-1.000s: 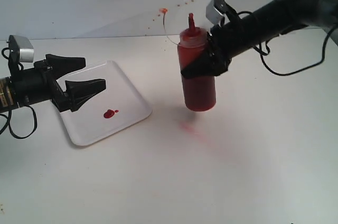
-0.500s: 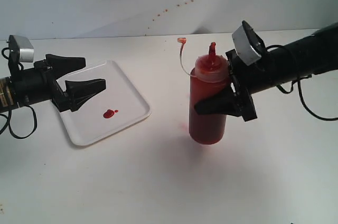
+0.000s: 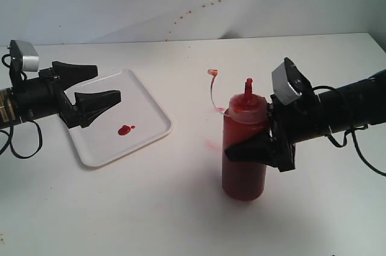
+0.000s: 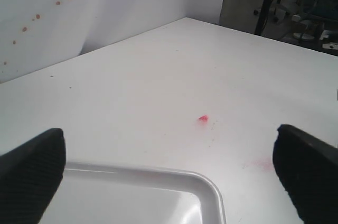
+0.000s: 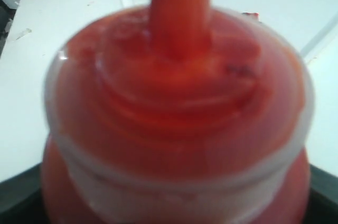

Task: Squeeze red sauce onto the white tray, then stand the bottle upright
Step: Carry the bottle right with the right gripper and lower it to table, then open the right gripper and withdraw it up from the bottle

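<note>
With red sauce (image 3: 125,129) lying on the white tray (image 3: 151,108), the standing step is judged nearly done: the upright squeeze bottle (image 3: 243,168), on the table right of the tray, is clasped by the right gripper (image 3: 248,149) and needs gentle release, while the left gripper (image 3: 107,83) is spread wide.

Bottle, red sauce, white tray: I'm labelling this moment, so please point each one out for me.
bottle (image 3: 244,179): exterior view, on its lower red body.
red sauce (image 3: 125,130): exterior view, on the middle of the blob.
white tray (image 3: 146,110): exterior view, on its bare floor near the far right side.
</note>
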Robot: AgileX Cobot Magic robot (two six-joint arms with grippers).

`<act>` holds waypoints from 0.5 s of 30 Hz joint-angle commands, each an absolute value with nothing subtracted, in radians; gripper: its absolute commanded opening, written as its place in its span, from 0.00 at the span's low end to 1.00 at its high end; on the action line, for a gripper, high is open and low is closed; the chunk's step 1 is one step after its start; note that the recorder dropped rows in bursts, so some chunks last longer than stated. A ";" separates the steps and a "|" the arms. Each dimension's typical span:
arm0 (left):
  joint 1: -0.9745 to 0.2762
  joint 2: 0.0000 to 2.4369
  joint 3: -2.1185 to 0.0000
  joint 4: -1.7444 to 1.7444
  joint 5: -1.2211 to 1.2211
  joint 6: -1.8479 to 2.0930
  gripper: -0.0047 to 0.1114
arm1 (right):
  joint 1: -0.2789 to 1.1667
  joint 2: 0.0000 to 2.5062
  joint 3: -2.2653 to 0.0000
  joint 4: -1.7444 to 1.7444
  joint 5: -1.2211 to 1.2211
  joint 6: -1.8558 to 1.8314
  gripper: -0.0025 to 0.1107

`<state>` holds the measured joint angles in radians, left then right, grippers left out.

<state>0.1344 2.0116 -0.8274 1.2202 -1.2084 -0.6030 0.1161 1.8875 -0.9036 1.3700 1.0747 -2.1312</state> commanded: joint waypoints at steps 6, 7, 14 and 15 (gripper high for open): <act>0.129 2.003 -0.832 1.206 -1.221 -0.593 0.94 | 0.121 1.883 -0.903 1.383 1.076 -2.143 0.02; 0.129 2.003 -0.832 1.206 -1.221 -0.593 0.94 | 0.121 1.891 -0.903 1.383 1.079 -2.141 0.02; 0.129 2.003 -0.832 1.206 -1.221 -0.593 0.94 | 0.121 1.936 -0.903 1.386 1.175 -2.143 0.02; 0.129 2.003 -0.832 1.206 -1.221 -0.593 0.94 | 0.121 1.936 -0.903 1.386 1.183 -2.143 0.02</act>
